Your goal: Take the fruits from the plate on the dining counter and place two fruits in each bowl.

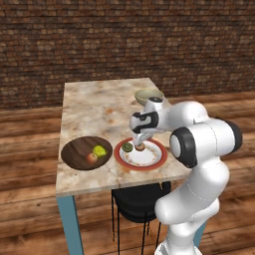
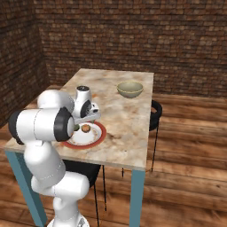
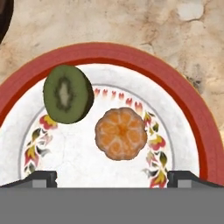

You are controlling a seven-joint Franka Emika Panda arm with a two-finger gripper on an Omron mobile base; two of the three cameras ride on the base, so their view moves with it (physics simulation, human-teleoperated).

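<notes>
Gripper (image 3: 112,177) wide open, empty, above plate (image 3: 192,109). Orange half (image 3: 121,133) centre; kiwi half (image 3: 68,94) at 10 o'clock, nr rim. Bare white betw fingertips (image 3: 41,177).

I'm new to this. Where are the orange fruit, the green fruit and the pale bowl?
orange fruit (image 3: 121,133), hand view, middle of its cut face
green fruit (image 3: 68,94), hand view, its pale core
pale bowl (image 2: 130,90), right base view, its outer wall

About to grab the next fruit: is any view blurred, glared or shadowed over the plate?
Hand view: sharp, evenly lit, halved kiwi and orange half crisp on the plate, no glare. Left base view: coarse, gripper crowds them. Right base view: arm partly covers the plate.
</notes>
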